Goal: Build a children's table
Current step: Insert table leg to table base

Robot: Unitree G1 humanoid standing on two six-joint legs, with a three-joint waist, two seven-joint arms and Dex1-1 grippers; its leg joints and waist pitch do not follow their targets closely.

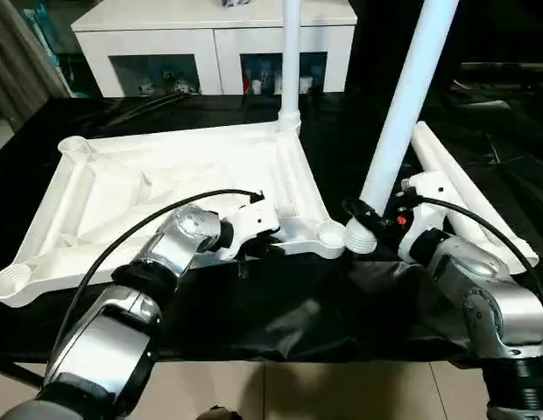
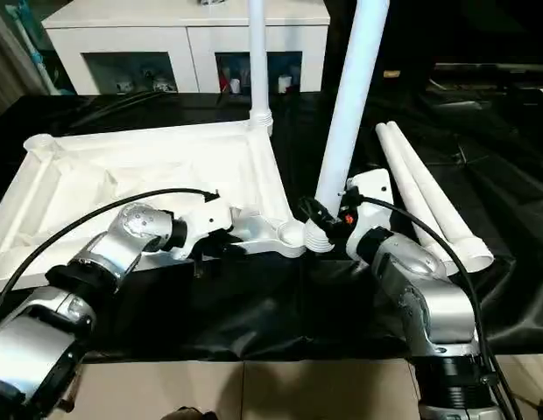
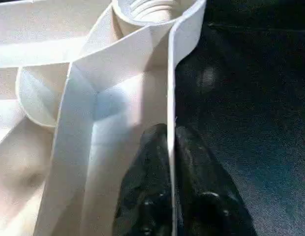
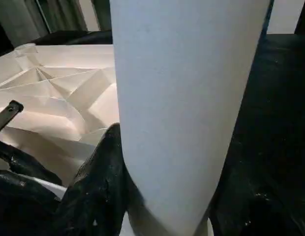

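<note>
At the near edge of the black-covered desk, the left gripper is clamped on the thin near rim of the all-white plastic rectangular tabletop, one black finger inside the wall and the other outside it. The tabletop lies upside down, its X-ribbed underside facing up, over the left half of the desk. Just beside its near right corner socket, the right gripper grasps a long white tapered tubular leg close to its ribbed lower end, the fingers on either side of the tube. That leg stands tilted, leaning to the right, its foot resting next to the socket and not in it. To the right of it, two more white legs lie side by side on the desk. At the tabletop's far right corner a fourth white leg stands upright in its socket. Beyond the far edge of the desk stands a white cabinet with glass-fronted compartments.
</note>
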